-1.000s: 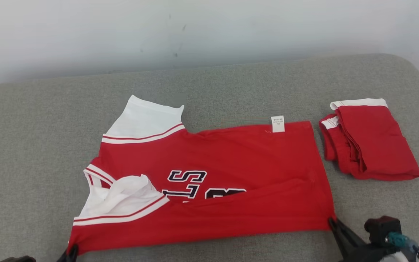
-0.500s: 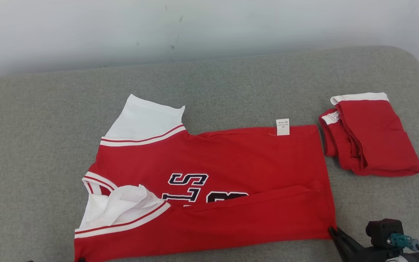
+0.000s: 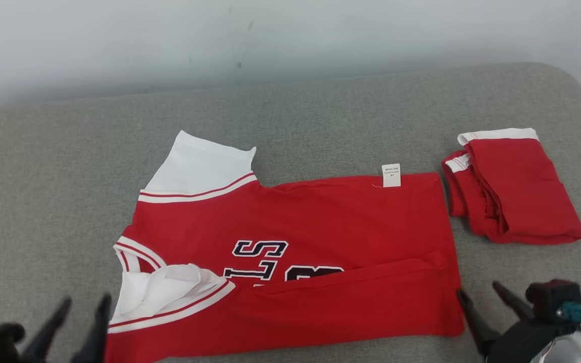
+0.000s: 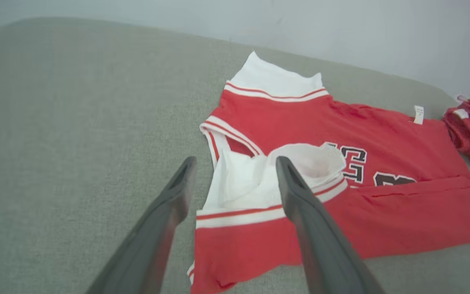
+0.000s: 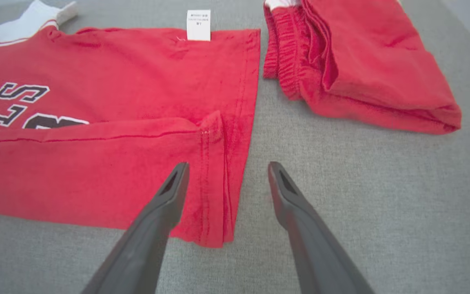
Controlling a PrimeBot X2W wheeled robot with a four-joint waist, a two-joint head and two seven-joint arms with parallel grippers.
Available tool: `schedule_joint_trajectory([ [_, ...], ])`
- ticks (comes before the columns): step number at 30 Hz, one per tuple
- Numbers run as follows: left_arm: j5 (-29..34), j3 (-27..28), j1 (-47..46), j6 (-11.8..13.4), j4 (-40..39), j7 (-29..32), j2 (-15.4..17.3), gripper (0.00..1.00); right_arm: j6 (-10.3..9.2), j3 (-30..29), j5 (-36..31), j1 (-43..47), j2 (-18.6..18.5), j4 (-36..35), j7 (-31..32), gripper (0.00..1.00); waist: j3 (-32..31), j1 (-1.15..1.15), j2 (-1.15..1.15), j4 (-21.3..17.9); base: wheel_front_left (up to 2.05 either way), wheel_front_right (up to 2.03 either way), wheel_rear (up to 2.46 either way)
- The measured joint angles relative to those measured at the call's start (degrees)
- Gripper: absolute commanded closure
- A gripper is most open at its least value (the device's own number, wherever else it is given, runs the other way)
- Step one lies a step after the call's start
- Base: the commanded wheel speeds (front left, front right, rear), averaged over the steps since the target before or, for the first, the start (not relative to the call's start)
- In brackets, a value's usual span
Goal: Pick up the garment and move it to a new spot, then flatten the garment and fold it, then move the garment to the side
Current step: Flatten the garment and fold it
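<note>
Two hands hover low with their fingers spread wide, gripping nothing. The left hand (image 3: 83, 302) is open at one near corner of the red jersey (image 3: 321, 217). The crumpled white sleeve (image 4: 259, 179) lies just ahead of it, showing between its fingertips in its wrist view. The right hand (image 3: 477, 290) is open at the other near corner. One of its fingers is over the hem and the other over the bare grey cushion (image 3: 43, 176).

The jersey lies spread on the cushion from one hand to the other. Its near long edge is folded up over part of the dark lettering (image 3: 260, 254). Farther ahead of the left hand a second white sleeve (image 3: 199, 164) lies flat. A small white label (image 3: 391, 175) sits on the jersey's far edge, ahead of the right hand. Beyond that hand and to its outer side rest folded red shorts (image 3: 517, 191), just beside the hem.
</note>
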Motion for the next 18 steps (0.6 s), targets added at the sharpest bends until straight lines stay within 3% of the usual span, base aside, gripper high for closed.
schedule_joint_trajectory([
  [5,2.83,0.52,-6.66,1.21,-3.36,-6.2,-2.22,0.0,-0.68,-1.13,-0.35,-3.14,0.77,-1.37,-2.31,0.0,-0.85,0.0,0.0,-0.49,0.0,0.0,0.0],
  [11,7.01,-3.96,-11.49,2.96,-1.87,-11.95,-7.17,0.0,-1.41,-1.47,-1.52,-7.1,3.28,-1.2,-6.68,0.0,-1.75,0.0,0.0,-1.68,0.0,0.0,0.0],
  [18,13.26,-7.31,-12.49,3.75,3.89,-16.33,-7.86,0.0,-1.93,-0.82,-2.89,-10.51,5.89,0.57,-11.78,0.0,-2.62,0.0,0.0,-3.66,0.0,0.0,0.0],
])
